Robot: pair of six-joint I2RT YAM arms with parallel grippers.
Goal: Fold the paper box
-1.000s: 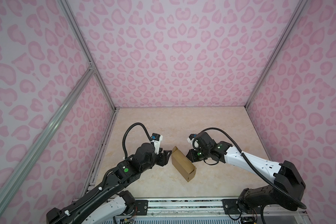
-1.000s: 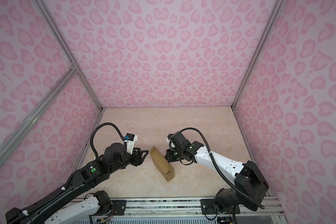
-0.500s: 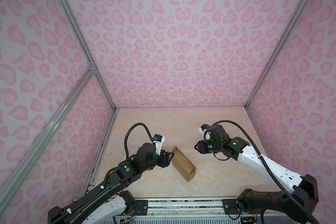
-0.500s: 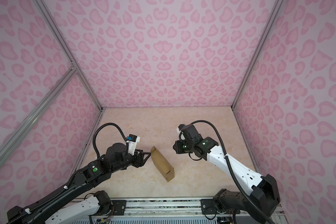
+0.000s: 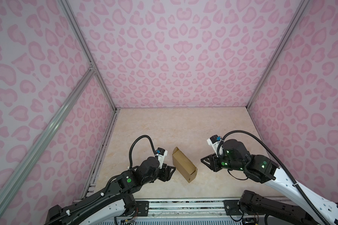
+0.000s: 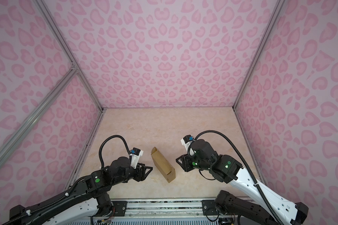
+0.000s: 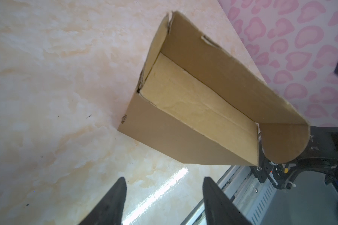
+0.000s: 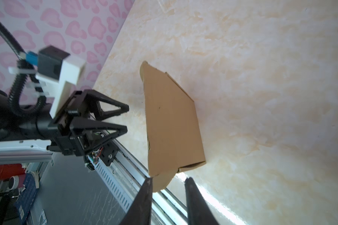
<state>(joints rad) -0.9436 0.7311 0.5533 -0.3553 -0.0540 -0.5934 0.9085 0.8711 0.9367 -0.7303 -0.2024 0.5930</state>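
While paper box (image 5: pixel 184 167) lies between them, left gripper (image 5: pixel 173 169) and right gripper (image 5: pixel 203 161) stand parted, gripping nothing. Neither touches its edges; table (image 5: pixel 183 126) stretches open beyond.

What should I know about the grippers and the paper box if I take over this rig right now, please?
Left gripper: open, empty, just beside the paper box, facing its open side.
Right gripper: jaws slightly apart, empty, clear of the box on the opposite side.
Box: resting on the table between the arms, on one side wall.
Done: walls folded up.
To do: rounded end flaps stick out; open side probably needs closing.
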